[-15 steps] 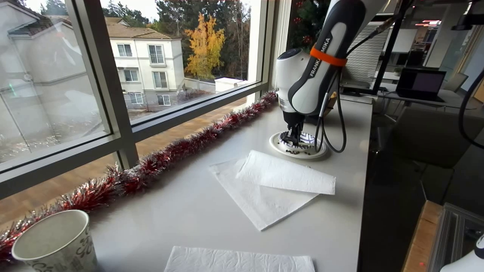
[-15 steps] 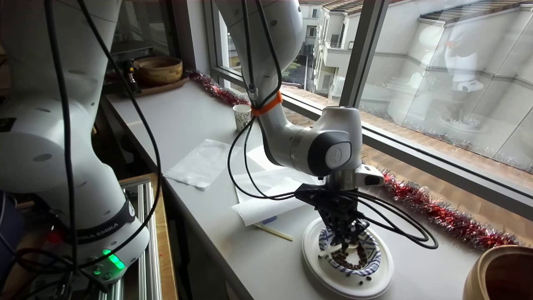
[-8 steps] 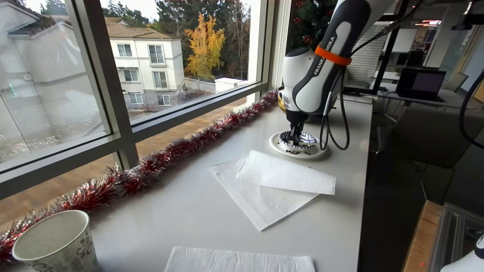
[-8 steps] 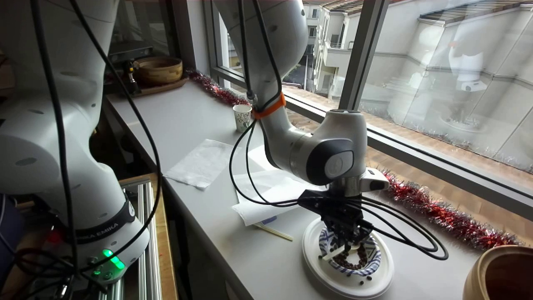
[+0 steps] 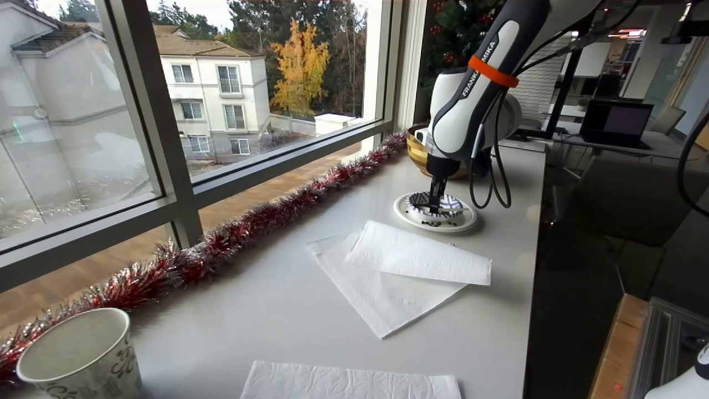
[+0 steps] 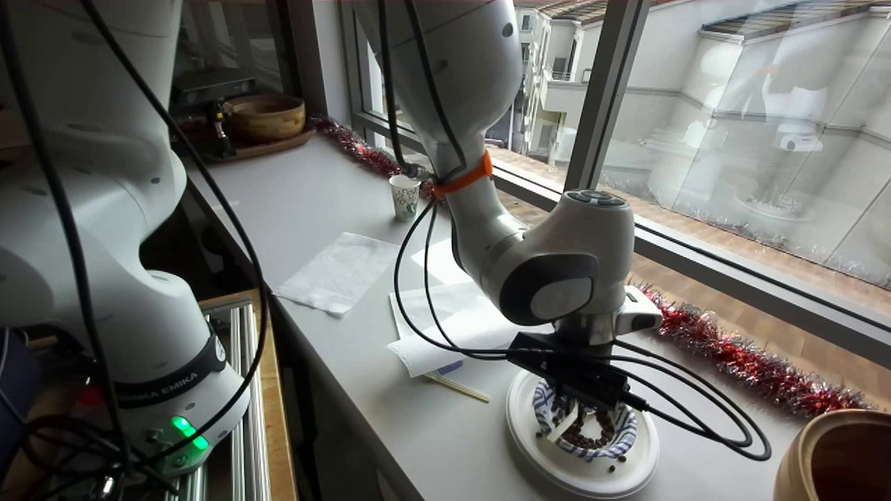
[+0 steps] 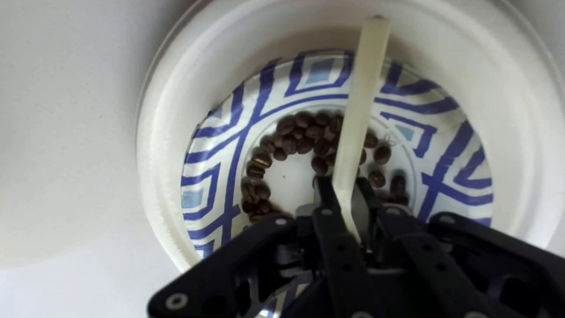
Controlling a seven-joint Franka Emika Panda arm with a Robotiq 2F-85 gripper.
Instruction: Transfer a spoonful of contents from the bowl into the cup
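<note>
Your gripper (image 7: 346, 192) clamped on one spoon (image 7: 360, 106) | one paper bowl (image 7: 220, 154), many coffee beans (image 7: 304, 145) inside | one paper cup (image 5: 97, 372), far from bowl

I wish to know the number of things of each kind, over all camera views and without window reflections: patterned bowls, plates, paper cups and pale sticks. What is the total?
Patterned bowl: 1
Plate: 1
Paper cup: 1
Held pale stick and loose pale stick: 2
Total: 5
</note>
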